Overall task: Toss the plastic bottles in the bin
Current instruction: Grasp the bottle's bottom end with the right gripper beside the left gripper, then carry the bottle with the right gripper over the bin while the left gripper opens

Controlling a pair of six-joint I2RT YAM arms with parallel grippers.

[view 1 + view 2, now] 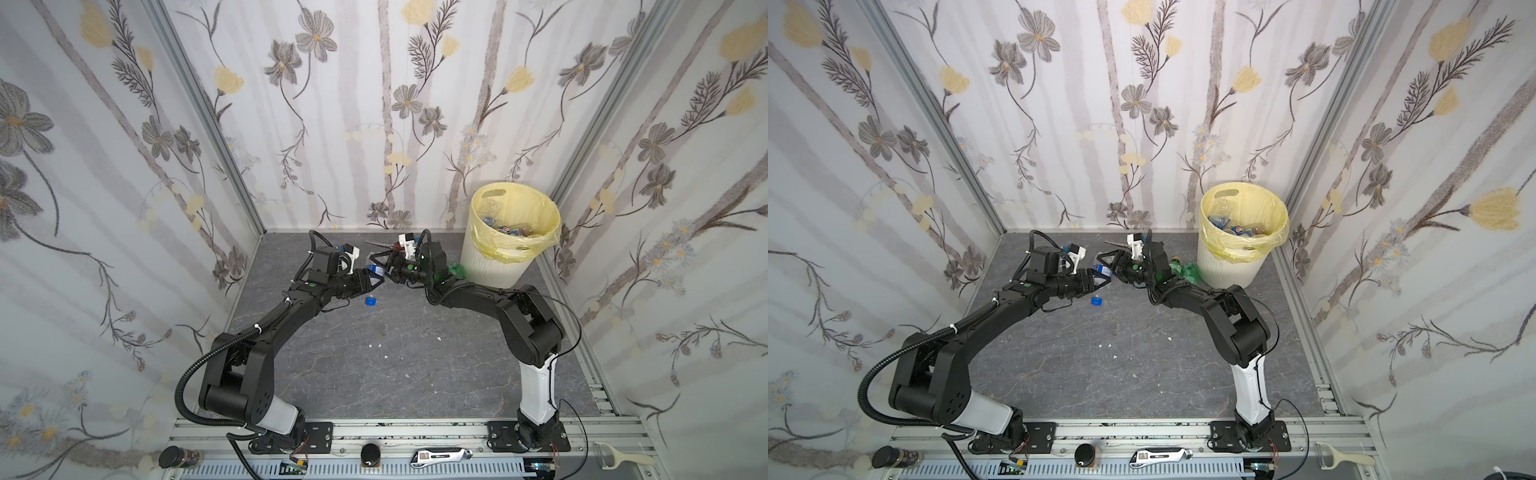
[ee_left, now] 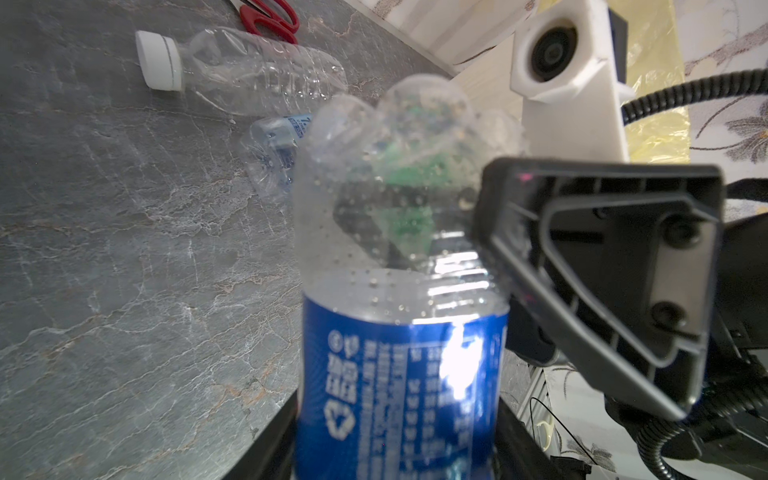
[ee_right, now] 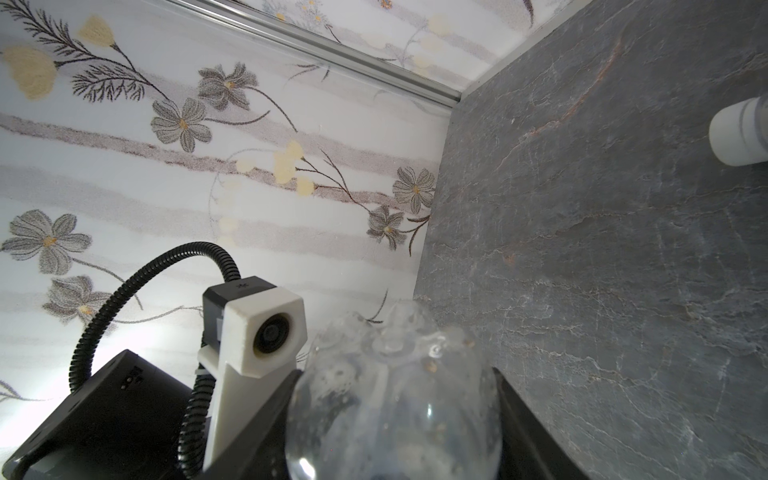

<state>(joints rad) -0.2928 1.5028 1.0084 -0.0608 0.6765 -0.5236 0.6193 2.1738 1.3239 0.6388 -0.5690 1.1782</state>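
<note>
A clear plastic bottle with a blue label [image 1: 376, 272] [image 1: 1103, 272] hangs above the table between both grippers. In the left wrist view my left gripper [image 2: 399, 436] has its jaws against the label [image 2: 399, 374]. My right gripper [image 3: 395, 384] grips the bottle's clear lobed base [image 3: 395, 407]; one of its fingers [image 2: 602, 266] shows beside that base. The bin [image 1: 494, 266] [image 1: 1225, 266], white and ribbed with a yellow liner, stands at the back right with several bottles inside [image 1: 511, 230]. A green bottle [image 1: 457, 272] [image 1: 1185, 270] lies at its foot.
A clear white-capped bottle [image 2: 249, 70], a small crushed blue-labelled bottle [image 2: 274, 153] and red scissors [image 2: 274, 18] lie behind the grippers. A blue cap [image 1: 370, 301] is on the held bottle's lower end. A jar [image 1: 178, 457], a knife [image 1: 440, 457] and a peeler [image 1: 623, 459] rest on the front rail.
</note>
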